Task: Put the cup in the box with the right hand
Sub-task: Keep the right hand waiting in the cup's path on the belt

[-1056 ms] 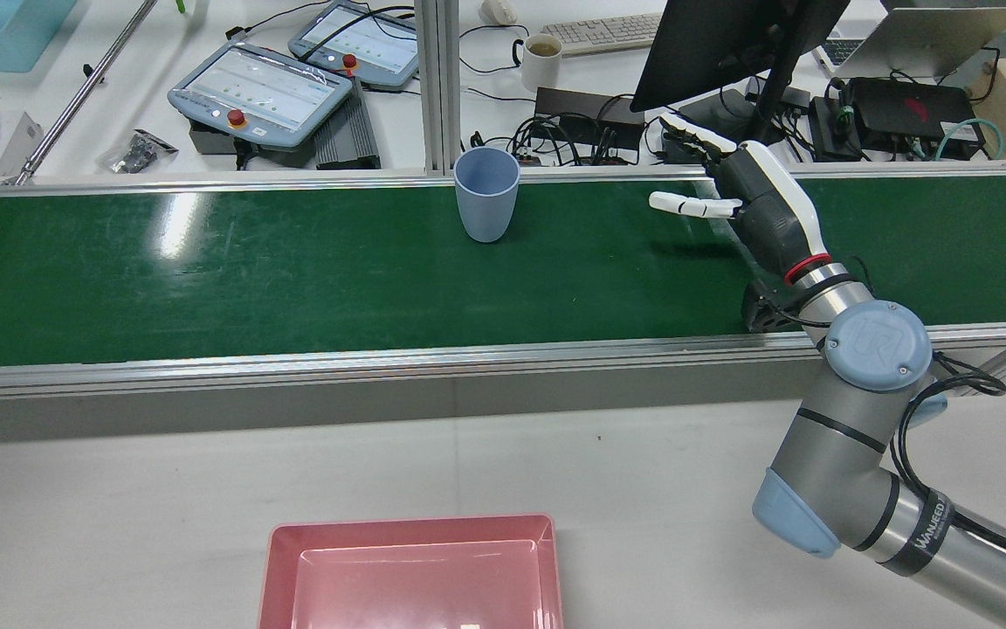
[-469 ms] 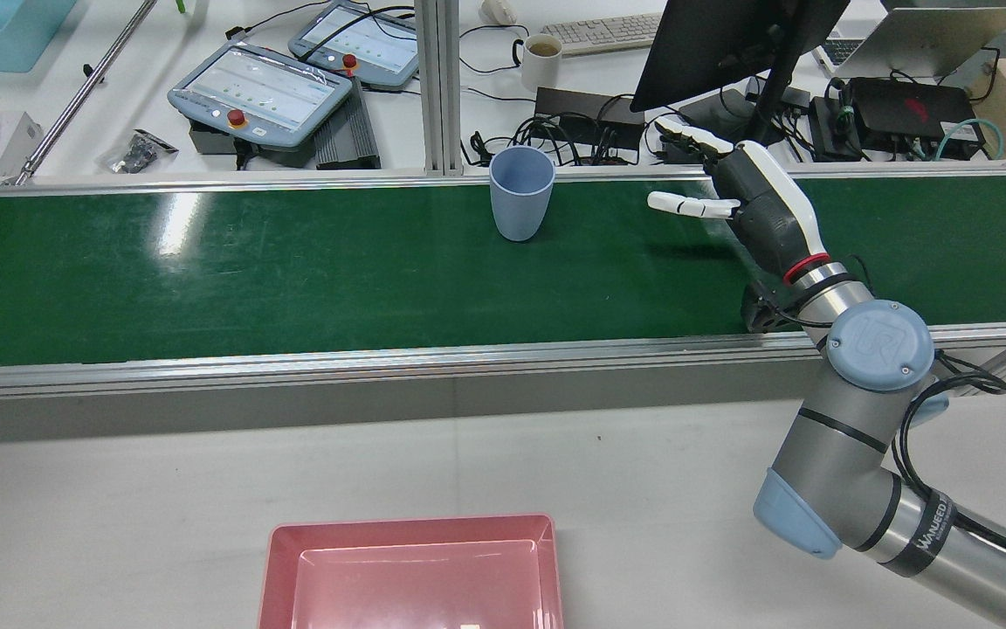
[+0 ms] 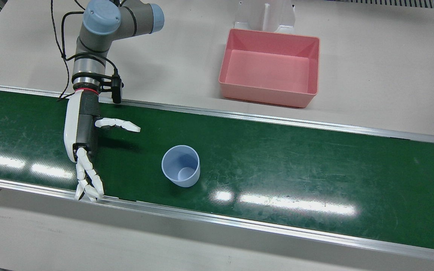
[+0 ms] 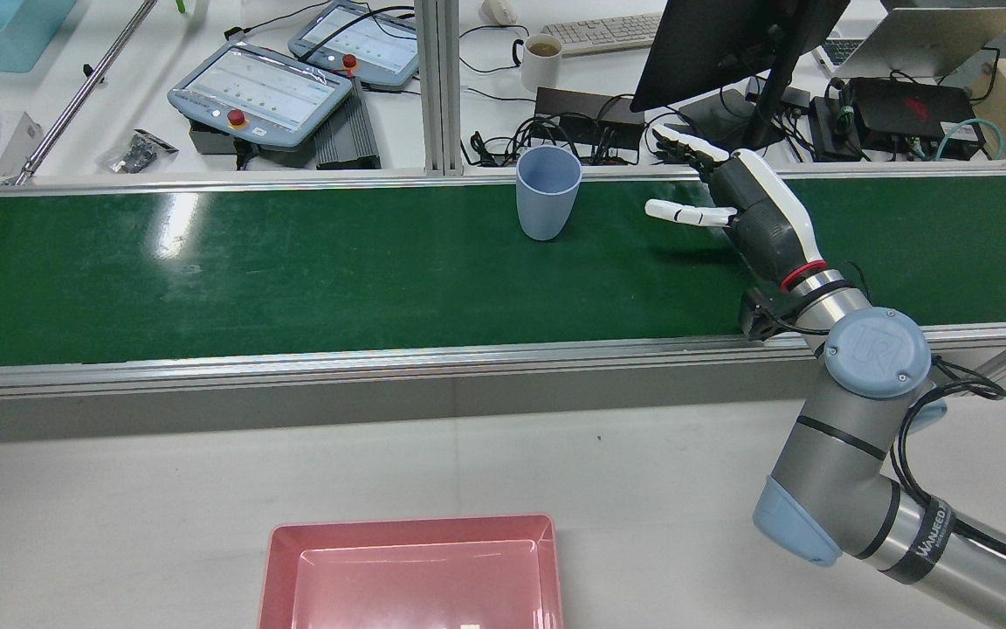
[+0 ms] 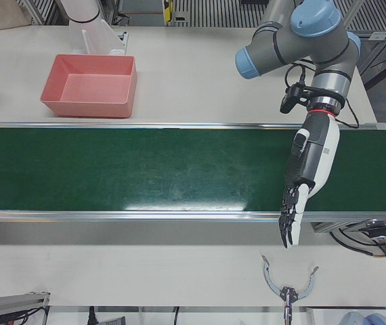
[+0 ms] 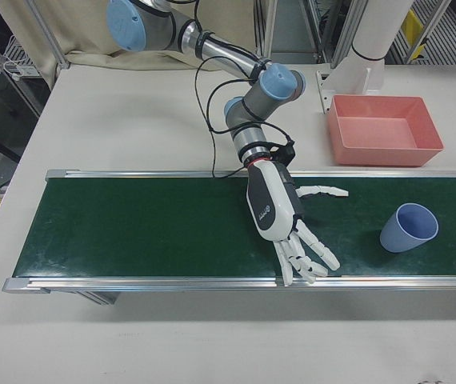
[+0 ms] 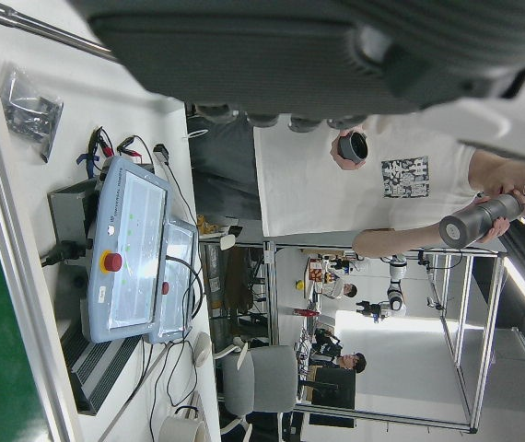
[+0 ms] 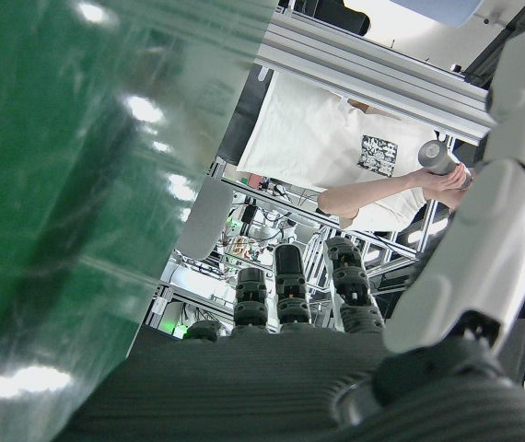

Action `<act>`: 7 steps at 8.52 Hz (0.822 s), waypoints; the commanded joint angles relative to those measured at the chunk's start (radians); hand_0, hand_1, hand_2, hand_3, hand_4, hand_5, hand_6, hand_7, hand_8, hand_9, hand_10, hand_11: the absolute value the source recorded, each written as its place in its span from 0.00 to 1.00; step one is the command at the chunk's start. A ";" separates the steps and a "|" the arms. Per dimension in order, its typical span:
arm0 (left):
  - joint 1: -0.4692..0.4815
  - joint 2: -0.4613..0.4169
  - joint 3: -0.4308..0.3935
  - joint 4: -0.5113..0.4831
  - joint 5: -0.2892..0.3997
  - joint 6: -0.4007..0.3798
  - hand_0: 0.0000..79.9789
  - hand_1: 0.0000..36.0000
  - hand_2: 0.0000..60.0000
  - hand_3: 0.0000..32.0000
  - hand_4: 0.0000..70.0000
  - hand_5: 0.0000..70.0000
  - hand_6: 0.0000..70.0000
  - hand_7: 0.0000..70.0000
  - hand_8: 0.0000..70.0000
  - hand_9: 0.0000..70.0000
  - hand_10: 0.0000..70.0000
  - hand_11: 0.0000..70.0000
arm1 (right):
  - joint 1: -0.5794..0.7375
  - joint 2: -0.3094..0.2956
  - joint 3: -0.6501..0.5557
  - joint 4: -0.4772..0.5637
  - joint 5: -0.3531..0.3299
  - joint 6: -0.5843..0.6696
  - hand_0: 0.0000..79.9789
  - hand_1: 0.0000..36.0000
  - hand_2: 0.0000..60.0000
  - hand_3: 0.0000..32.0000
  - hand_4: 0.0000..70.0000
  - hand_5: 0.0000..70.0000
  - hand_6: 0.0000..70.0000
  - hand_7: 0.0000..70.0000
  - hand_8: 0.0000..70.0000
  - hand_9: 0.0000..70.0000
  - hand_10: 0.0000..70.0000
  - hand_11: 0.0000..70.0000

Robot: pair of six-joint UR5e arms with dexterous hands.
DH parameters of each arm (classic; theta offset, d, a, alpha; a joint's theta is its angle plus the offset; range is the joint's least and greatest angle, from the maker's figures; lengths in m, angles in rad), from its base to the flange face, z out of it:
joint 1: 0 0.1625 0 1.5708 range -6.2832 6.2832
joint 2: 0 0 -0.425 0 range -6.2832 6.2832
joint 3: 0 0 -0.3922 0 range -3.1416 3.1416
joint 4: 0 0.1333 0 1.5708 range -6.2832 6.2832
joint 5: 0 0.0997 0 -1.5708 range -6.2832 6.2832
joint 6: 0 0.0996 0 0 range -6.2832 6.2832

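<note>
A light blue cup (image 3: 181,171) stands upright on the green belt (image 3: 315,165), also seen in the rear view as the cup (image 4: 548,201) near the belt's far edge. My right hand (image 3: 83,143) hovers over the belt beside it, open, fingers spread and thumb out, with a clear gap to the cup. The rear view shows this right hand (image 4: 752,210) to the cup's right. The pink box (image 3: 269,96) sits empty on the white table off the belt. My left hand (image 5: 308,169) hangs open over the belt's other end, holding nothing.
Aluminium rails (image 4: 381,358) edge the belt on both sides. Beyond the far rail are teach pendants (image 4: 263,92), a monitor (image 4: 721,44), cables and a mug (image 4: 543,59). A person in a white T-shirt (image 8: 336,147) stands past the belt.
The cup has travelled along the belt toward my right hand, rightward in the rear view. The right hand has stayed open and shifted only slightly.
</note>
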 commanded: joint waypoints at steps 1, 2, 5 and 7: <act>0.000 0.000 0.000 0.002 -0.001 0.000 0.00 0.00 0.00 0.00 0.00 0.00 0.00 0.00 0.00 0.00 0.00 0.00 | -0.008 0.001 0.000 0.000 0.001 0.000 0.60 0.00 0.00 0.05 0.20 0.04 0.09 0.44 0.10 0.23 0.00 0.00; 0.000 0.000 0.000 0.002 -0.001 0.000 0.00 0.00 0.00 0.00 0.00 0.00 0.00 0.00 0.00 0.00 0.00 0.00 | -0.010 0.002 0.000 0.000 0.001 -0.002 0.60 0.00 0.00 0.04 0.21 0.04 0.09 0.45 0.10 0.23 0.00 0.00; 0.000 0.000 0.000 0.000 0.000 0.000 0.00 0.00 0.00 0.00 0.00 0.00 0.00 0.00 0.00 0.00 0.00 0.00 | -0.007 -0.001 -0.001 0.000 0.001 0.000 0.50 0.34 0.30 0.02 0.00 0.04 0.09 0.45 0.10 0.23 0.00 0.00; 0.000 0.000 0.000 0.000 0.000 0.000 0.00 0.00 0.00 0.00 0.00 0.00 0.00 0.00 0.00 0.00 0.00 0.00 | -0.005 -0.001 -0.008 0.000 0.005 -0.002 0.49 0.33 0.32 0.00 0.03 0.03 0.10 0.50 0.10 0.25 0.00 0.00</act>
